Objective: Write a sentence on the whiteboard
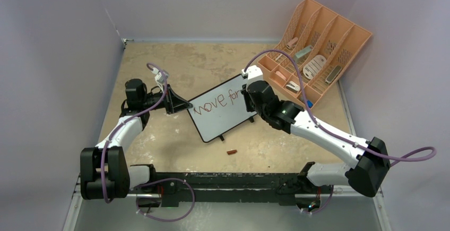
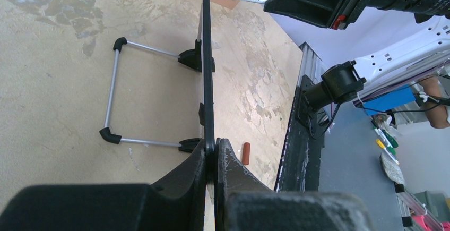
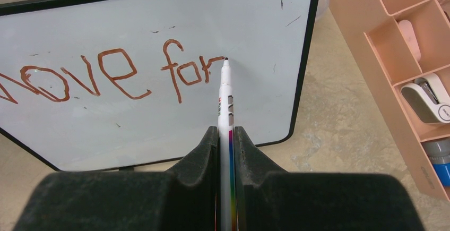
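Small black-framed whiteboard (image 3: 132,127) reads "move for", unfinished. Right tool (image 3: 226,134) grips slim white marker (image 3: 224,90); left tool (image 2: 213,148) clamps board edge.

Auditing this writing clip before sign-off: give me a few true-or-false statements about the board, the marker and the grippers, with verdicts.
1. The right gripper is shut on the marker. True.
2. The last word written on the whiteboard is "for". True.
3. The left gripper is open and clear of the whiteboard. False: it is shut on the whiteboard's edge.
4. The marker is capped. False: its bare tip sits at the whiteboard, beside the "r".
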Tool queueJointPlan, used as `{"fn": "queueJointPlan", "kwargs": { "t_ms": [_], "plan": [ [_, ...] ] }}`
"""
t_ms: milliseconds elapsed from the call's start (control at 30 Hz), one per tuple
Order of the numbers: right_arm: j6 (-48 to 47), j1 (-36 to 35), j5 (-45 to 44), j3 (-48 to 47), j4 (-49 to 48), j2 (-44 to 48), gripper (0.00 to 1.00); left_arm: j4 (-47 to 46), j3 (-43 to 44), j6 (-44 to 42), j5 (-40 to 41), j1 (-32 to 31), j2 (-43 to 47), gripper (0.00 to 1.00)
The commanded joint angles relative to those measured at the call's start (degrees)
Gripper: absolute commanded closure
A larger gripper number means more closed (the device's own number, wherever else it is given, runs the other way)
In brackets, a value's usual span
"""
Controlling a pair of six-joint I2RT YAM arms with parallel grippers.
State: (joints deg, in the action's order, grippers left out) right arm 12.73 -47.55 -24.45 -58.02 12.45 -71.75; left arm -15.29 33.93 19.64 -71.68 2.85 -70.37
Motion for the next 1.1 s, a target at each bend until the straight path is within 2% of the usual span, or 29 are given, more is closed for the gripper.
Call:
{"fn": "queueJointPlan", "kwargs": {
  "t_ms": [0, 1067],
  "plan": [
    [-0.92, 0.26, -0.24, -1.02, -2.78, -0.01, 1.0, 0.08, 1.4, -2.85, -0.21, -0.5, -0.65, 1.0],
    [-0.75, 0.37, 0.58, 0.04, -1.54, -1.15, 1.0, 0.1, 1.4, -2.94, -0.29, -0.53, -0.47, 1.0]
  ]
}}
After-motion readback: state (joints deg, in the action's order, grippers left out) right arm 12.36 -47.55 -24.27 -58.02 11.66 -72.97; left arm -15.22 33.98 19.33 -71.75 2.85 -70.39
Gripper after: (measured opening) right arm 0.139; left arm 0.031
